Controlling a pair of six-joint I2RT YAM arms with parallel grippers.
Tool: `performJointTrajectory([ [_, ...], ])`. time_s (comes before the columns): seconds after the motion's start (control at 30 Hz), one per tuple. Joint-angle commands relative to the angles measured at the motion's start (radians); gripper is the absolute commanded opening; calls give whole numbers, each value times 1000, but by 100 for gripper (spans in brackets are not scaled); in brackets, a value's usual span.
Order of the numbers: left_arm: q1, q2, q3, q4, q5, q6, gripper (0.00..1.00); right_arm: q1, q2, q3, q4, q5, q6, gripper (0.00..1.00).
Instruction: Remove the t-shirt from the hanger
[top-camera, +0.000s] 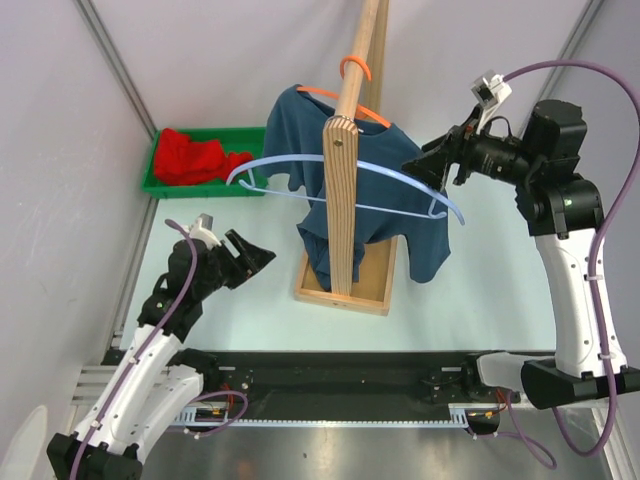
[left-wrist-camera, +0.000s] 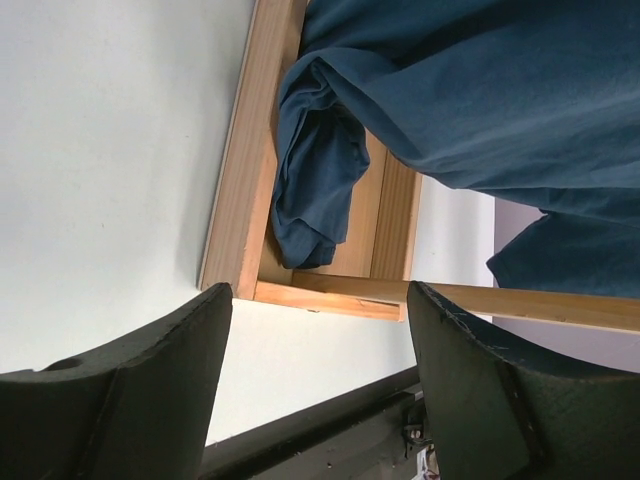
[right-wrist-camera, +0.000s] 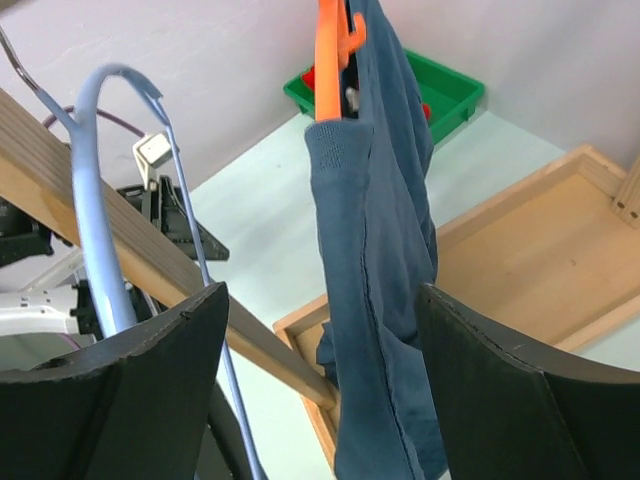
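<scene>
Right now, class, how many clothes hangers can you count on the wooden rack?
2. An orange hanger hooked over the rail, carrying the blue t-shirt; a bare light-blue hanger toward the rail's near end. The shirt may hide others.

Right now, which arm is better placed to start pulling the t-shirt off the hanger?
Right, likely: the right gripper is open at the t-shirt shoulder, near the orange hanger; the left gripper sits low by the rack base.

Matt cloth t-shirt (top-camera: 295, 140), smooth wooden rack (top-camera: 340, 190)

table (top-camera: 450, 310) | on it: wooden rack base (top-camera: 378, 285) centre; green bin (top-camera: 190, 189) back-left
</scene>
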Motion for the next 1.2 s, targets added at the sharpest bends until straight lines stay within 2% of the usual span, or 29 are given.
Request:
performJointTrajectory([
  [0.0, 4, 4, 61, -4, 14, 19, 75, 15, -29, -91, 93, -32, -27, 79],
  [0.03, 4, 4, 64, -7, 11, 19, 74, 23, -33, -111, 107, -39, -38, 79],
  [0.13, 4, -8, 75, -26, -11, 26, 74, 46, -19, -139, 110, -38, -70, 71],
  [0.17, 4, -14, 84, -33, -19, 31, 74, 50, -14, -133, 112, -32, -98, 64],
  [0.33, 6, -28, 98, -56, -34, 48, 74, 75, -11, -133, 193, 45, -95, 50],
  [0.43, 4, -33, 97, -61, -31, 45, 73, 78, -5, -127, 248, 51, -81, 33],
  [0.47, 4, -33, 97, -61, -31, 45, 74, 77, 0, -124, 257, 53, -78, 21],
  [0.53, 4, -34, 98, -59, -26, 43, 73, 78, 21, -99, 263, 68, -78, 3],
  [0.57, 4, -33, 100, -61, -25, 43, 73, 78, 29, -87, 259, 77, -78, 0],
  [0.83, 4, -45, 104, -82, -43, 51, 73, 116, 130, 88, 294, 117, -20, 0],
  [1.0, 6, -68, 133, -141, -124, 74, 73, 150, 297, 324, 188, 134, -32, 0],
  [1.1, 6, -86, 161, -190, -183, 95, 73, 176, 345, 369, 135, 175, -50, 0],
  [1.17, 4, -86, 181, -216, -209, 111, 73, 187, 340, 343, 133, 212, -47, 0],
])
